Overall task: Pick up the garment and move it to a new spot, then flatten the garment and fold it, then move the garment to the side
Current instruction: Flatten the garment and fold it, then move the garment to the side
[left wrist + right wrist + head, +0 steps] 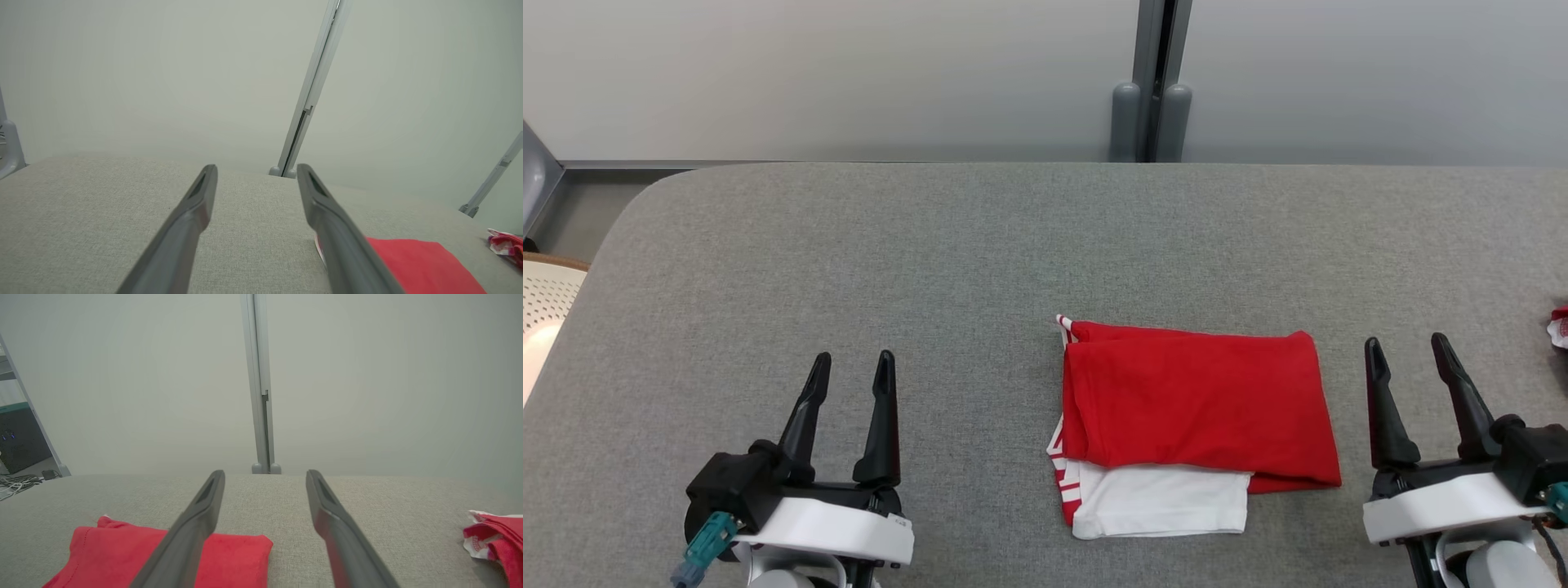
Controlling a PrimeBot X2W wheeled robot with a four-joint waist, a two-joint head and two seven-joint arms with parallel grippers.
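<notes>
Left gripper (854, 358) is hovering open well left of the folded garment (1201, 400); right gripper (1405, 340) is hovering open just right of it, likely placed for sliding it aside.

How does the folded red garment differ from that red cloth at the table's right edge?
The folded garment lies flat as a tidy rectangle; the cloth sits bunched, partly cut off. The folded garment lies left of the right gripper; the cloth lies right of it. Both are red and white.
</notes>
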